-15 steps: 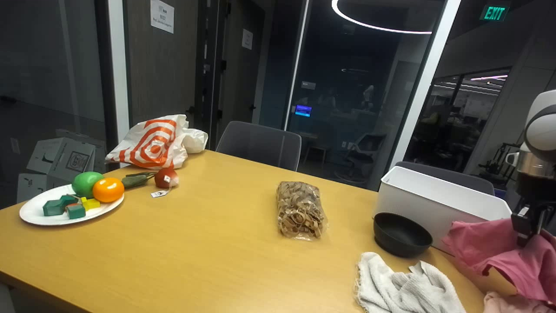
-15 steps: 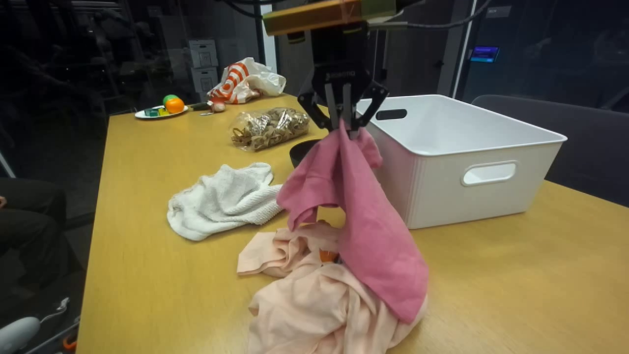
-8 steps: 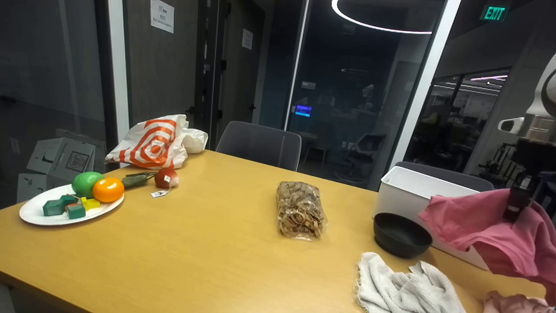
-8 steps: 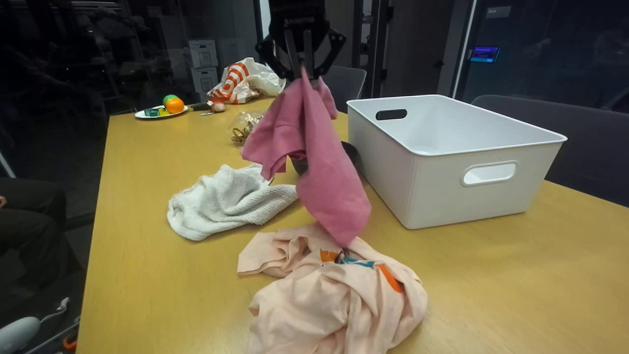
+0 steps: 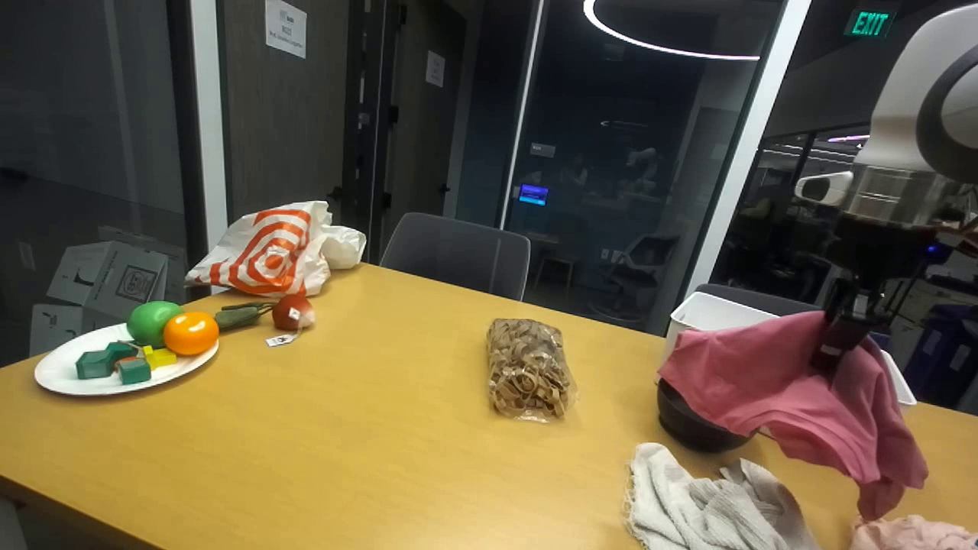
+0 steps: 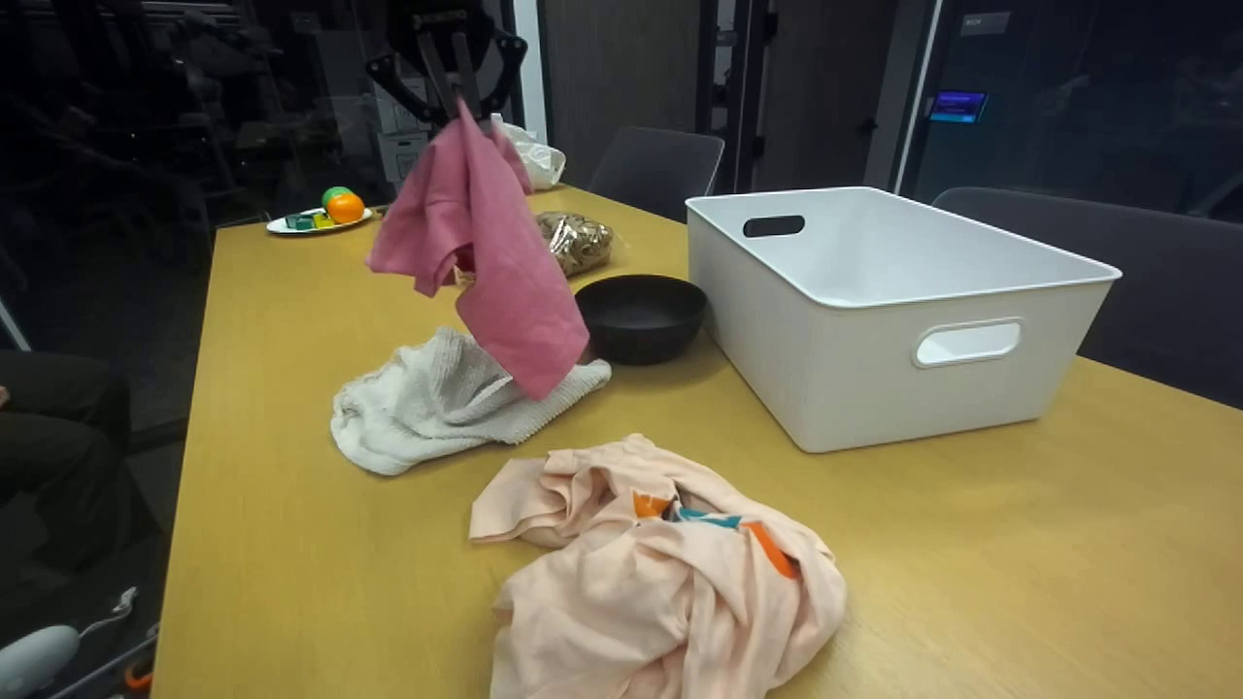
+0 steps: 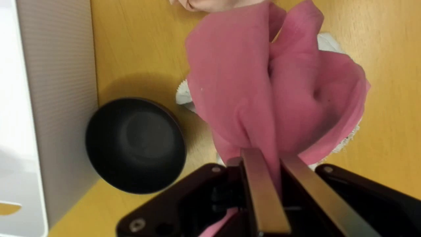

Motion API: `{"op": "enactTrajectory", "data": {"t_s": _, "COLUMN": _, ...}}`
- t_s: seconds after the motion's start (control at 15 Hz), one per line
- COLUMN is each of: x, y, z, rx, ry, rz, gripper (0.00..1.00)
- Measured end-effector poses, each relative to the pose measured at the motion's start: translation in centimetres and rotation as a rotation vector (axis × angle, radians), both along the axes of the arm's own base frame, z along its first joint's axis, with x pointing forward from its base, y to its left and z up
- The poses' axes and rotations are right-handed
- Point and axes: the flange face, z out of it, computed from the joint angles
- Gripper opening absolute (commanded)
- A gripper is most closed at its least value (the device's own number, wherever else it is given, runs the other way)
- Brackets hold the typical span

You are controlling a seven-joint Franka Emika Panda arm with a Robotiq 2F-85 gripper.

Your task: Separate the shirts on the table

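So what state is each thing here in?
pink shirt, hanging in folds
gripper, shut on the pink shirt
peach shirt, crumpled
towel, crumpled
bowl, upright
bin, upright, lidless
plate, loaded
clear bag, filled, lying down
white bag, crumpled
screen, lit
exit sign, lit

white arm [image 5: 905, 130] aloft, pincer [image 6: 462, 115] downward beneath it, slightly atilt, both fingers [image 7: 263, 192] close together

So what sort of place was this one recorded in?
Probably an office meeting room, judging by the dark grey chairs along the table, the glass wall behind them and the lit green EXIT sign.
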Motion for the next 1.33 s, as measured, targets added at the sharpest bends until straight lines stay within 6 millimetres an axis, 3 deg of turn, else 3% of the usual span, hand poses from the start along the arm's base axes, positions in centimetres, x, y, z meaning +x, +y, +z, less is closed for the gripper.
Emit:
{"op": "enactTrajectory", "data": {"t_s": 0.67, "x": -3.8, "y": 13.0, "z": -1.6, "rx": 0.025, "ry": -0.046, "rz": 0.226, "gripper": 0.03}}
{"op": "enactTrajectory", "data": {"t_s": 1.0, "x": -4.1, "y": 17.5, "z": -3.1, "rx": 0.113, "ry": -0.081, "rz": 0.299, "gripper": 0.03}}
{"op": "enactTrajectory", "data": {"t_s": 1.33, "x": -3.8, "y": 21.5, "z": -6.1, "rx": 0.133, "ry": -0.121, "rz": 0.388, "gripper": 0.02}}
